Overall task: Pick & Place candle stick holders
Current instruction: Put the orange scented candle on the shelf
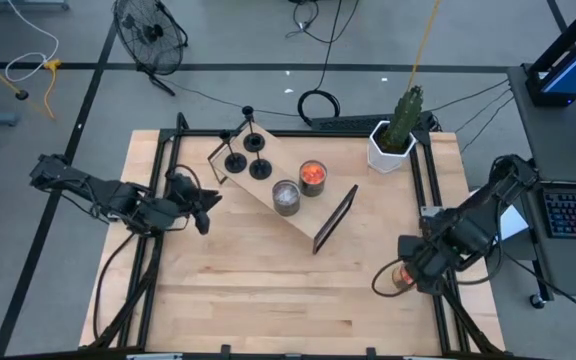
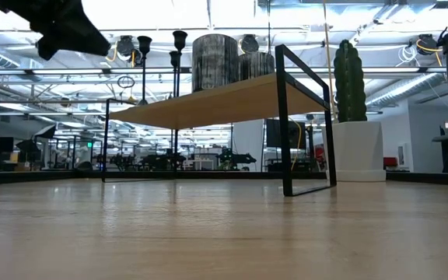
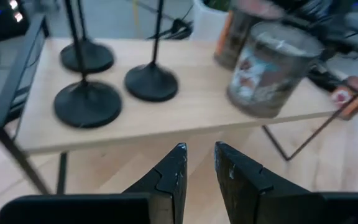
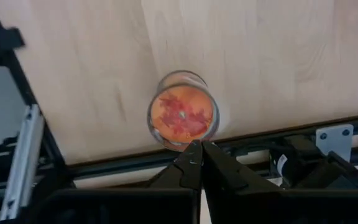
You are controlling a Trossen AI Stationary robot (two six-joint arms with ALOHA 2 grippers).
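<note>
Three black candle stick holders (image 1: 248,158) stand by their disc bases on the far-left end of the wooden shelf (image 1: 268,195); the left wrist view shows them as holders (image 3: 87,102) upright on the shelf top. My left gripper (image 1: 203,208) hovers left of the shelf. Its fingers (image 3: 199,165) are slightly open with nothing between them, and it points toward the holders. My right gripper (image 4: 197,148) is shut and points down above an orange candle jar (image 4: 182,118) that stands on the table near the right edge.
A grey candle jar (image 1: 286,197) and an orange candle jar (image 1: 312,177) also stand on the shelf. A white pot with a cactus (image 1: 393,140) is at the far right. A black frame (image 1: 336,218) closes the shelf's near-right end. Bare tabletop (image 1: 268,290) lies toward the near edge.
</note>
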